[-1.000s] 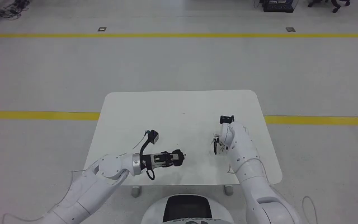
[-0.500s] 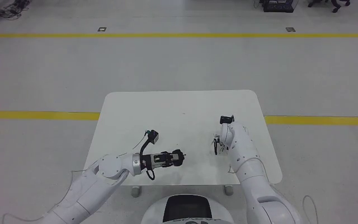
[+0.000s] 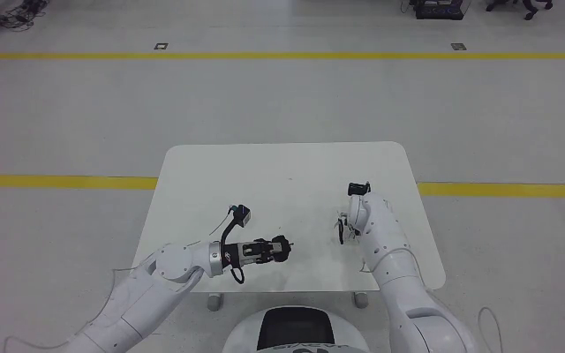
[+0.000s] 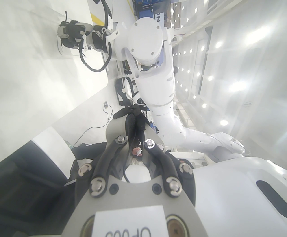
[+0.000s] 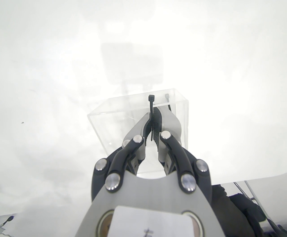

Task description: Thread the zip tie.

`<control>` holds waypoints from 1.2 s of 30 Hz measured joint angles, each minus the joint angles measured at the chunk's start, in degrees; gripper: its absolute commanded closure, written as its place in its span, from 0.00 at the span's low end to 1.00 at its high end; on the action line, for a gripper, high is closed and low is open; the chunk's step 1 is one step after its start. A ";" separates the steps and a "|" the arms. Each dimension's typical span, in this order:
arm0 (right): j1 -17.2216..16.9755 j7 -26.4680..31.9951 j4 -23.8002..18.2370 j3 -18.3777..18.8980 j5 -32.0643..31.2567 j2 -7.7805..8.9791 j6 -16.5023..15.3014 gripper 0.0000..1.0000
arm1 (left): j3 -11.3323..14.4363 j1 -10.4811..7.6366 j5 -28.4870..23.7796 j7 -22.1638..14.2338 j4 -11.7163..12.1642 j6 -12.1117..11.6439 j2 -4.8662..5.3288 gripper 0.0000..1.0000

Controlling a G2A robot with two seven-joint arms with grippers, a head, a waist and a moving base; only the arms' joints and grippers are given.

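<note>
My right gripper is shut on a black zip tie. The tie's square head sticks out past the fingertips, and its strap runs back between the pads. Just beyond and below the fingers stands a clear plastic box on the white table. In the top view the right gripper hangs over the table's right part. My left gripper lies near the front edge, pointing right toward it with a gap between them. The left gripper has its fingers together, with a dark bit at the tip that I cannot identify. The left wrist view shows the right gripper far off with the zip tie.
The white table has rounded corners, and its bare top stretches behind both grippers. Grey floor with yellow lines surrounds it.
</note>
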 measured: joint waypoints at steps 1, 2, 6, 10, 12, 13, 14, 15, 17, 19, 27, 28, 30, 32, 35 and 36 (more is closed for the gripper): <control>-0.14 0.10 -0.48 -0.04 0.00 -0.02 0.00 1.00 | 0.00 0.00 0.00 0.00 0.00 0.00 0.00 1.00; -0.37 0.27 -1.09 -0.09 0.00 -0.04 0.00 1.00 | 0.00 0.00 0.00 0.00 0.00 0.00 0.00 1.00; -2.25 1.49 -5.55 -0.34 0.00 -0.01 0.00 1.00 | 0.00 0.00 0.00 0.00 0.00 0.00 0.00 1.00; -4.90 3.22 -11.44 -0.64 0.00 0.19 0.00 1.00 | 0.00 0.00 0.00 0.00 0.00 0.00 0.00 1.00; -6.50 4.26 -14.96 -0.84 0.00 0.33 0.00 1.00 | 0.00 0.00 0.00 0.00 0.00 0.00 0.00 1.00; -7.21 4.77 -16.48 -0.96 0.00 0.38 0.00 1.00 | 0.00 0.00 0.00 0.00 0.00 0.00 0.00 1.00; -7.92 5.32 -18.06 -1.14 0.00 0.40 0.00 1.00 | 0.00 0.00 0.00 0.00 0.00 0.00 0.00 1.00; -8.93 5.95 -20.30 -1.47 0.07 0.41 -0.08 1.00 | 0.00 0.00 0.00 0.00 0.00 0.00 0.00 1.00; -10.59 6.51 -23.78 -1.52 1.19 0.50 -1.51 1.00 | 0.00 0.00 0.00 0.00 0.00 0.00 0.00 1.00; -12.73 6.62 -27.96 -0.14 4.87 0.85 -6.09 1.00 | 0.00 0.00 0.00 0.00 0.00 0.00 0.00 1.00; -19.18 5.27 -38.37 8.93 21.90 2.94 -26.20 1.00 | 0.00 0.00 0.00 0.00 0.00 0.00 0.00 1.00; -19.39 5.28 -38.64 9.77 23.87 3.14 -27.95 1.00 | 0.00 0.00 0.00 0.00 0.00 0.00 0.00 1.00; -19.63 5.83 -38.69 11.61 29.31 3.62 -32.36 1.00 | 0.00 0.00 0.00 0.00 0.00 0.00 0.00 1.00; -19.62 7.11 -38.31 12.76 34.09 3.99 -36.42 1.00 | 0.00 0.00 0.00 0.00 0.00 0.00 0.00 1.00; -19.59 7.38 -38.18 12.94 35.51 4.07 -37.50 1.00 | 0.00 0.00 0.00 0.00 0.00 0.00 0.00 1.00; -19.60 7.33 -38.19 12.91 35.02 4.06 -37.03 1.00 | 0.00 0.00 0.00 0.00 0.00 0.00 0.00 1.00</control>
